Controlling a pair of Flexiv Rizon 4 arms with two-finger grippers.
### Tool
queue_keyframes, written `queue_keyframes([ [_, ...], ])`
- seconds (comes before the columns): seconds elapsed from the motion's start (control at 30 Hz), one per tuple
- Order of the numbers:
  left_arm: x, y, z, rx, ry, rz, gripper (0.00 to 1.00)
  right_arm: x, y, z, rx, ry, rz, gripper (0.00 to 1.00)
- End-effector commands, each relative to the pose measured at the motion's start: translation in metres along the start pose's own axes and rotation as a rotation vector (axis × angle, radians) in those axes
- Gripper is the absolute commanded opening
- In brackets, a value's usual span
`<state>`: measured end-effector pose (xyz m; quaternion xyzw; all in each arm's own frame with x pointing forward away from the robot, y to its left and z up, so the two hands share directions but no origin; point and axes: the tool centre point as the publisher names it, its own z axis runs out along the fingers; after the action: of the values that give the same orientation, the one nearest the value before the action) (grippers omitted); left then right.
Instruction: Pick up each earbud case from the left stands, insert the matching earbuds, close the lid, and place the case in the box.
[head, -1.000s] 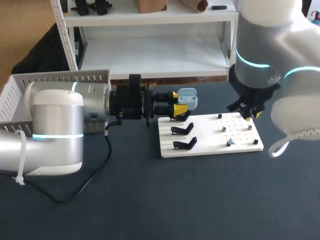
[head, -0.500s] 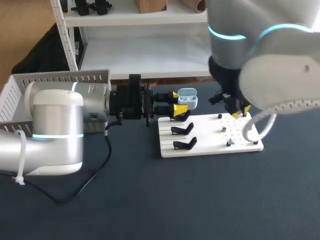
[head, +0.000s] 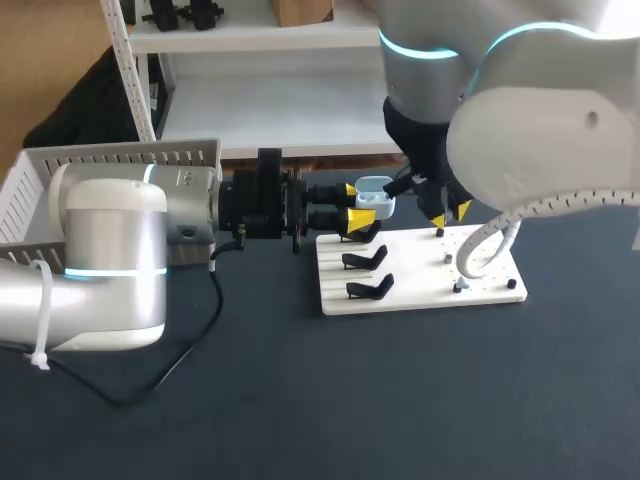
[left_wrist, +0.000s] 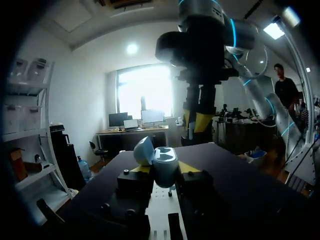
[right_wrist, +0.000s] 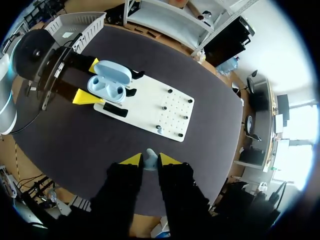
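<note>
My left gripper (head: 356, 203) reaches in from the left and is shut on a light blue earbud case (head: 375, 197), lid open, held above the far left corner of the white board (head: 420, 295). In the left wrist view the case (left_wrist: 161, 161) sits between my yellow tips. My right gripper (head: 450, 214) hangs just right of the case, shut on a small pale blue earbud (right_wrist: 150, 162). From the right wrist, the open case (right_wrist: 110, 86) lies ahead and below. A second earbud (head: 460, 286) rests on the board's peg area.
Black stands (head: 363, 260) line the board's left side, and small pegs (head: 447, 257) dot its right side. A white slatted box (head: 60, 185) stands at the far left behind my left arm. A black cable (head: 180, 360) trails across the dark table.
My right arm has swung left from over the board's right side to beside the open case, still gripping the earbud. The left arm and case have stayed put.
</note>
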<state>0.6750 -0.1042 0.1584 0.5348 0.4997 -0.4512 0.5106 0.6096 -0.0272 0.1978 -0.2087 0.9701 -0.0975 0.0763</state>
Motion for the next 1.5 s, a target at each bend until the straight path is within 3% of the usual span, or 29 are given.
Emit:
queue_keyframes([
  [0.03, 0.001, -0.002, 0.0, -0.006, -0.004, 0.002, 0.0, 0.003, 0.0, 0.0, 0.002, -0.009, 0.003, 0.0],
  [0.2, 0.001, -0.002, 0.0, -0.006, -0.004, 0.002, 0.0, -0.021, 0.01, -0.013, 0.01, -0.03, 0.151, 0.0],
  [0.4, 0.001, -0.002, 0.0, -0.006, -0.004, 0.002, 0.0, -0.043, 0.014, -0.02, -0.085, 0.034, 0.437, 0.0],
  [0.43, 0.001, -0.002, 0.0, -0.006, -0.004, 0.002, 0.0, -0.045, 0.015, -0.019, -0.041, 0.041, 0.446, 0.0],
  [0.6, 0.001, -0.002, 0.0, -0.006, -0.004, 0.002, 0.0, -0.05, 0.018, -0.02, -0.091, 0.055, 0.498, 0.0],
  [0.7, 0.001, -0.002, 0.0, -0.006, -0.004, 0.002, 0.0, -0.043, 0.018, -0.02, -0.105, 0.067, 0.482, 0.0],
  [1.13, 0.001, -0.002, 0.0, -0.006, -0.004, 0.002, 0.0, -0.04, 0.016, -0.02, -0.1, 0.061, 0.463, 0.0],
  [1.5, 0.001, -0.002, 0.0, -0.006, -0.004, 0.002, 0.0, -0.065, 0.022, -0.028, -0.131, 0.112, 0.79, 0.0],
])
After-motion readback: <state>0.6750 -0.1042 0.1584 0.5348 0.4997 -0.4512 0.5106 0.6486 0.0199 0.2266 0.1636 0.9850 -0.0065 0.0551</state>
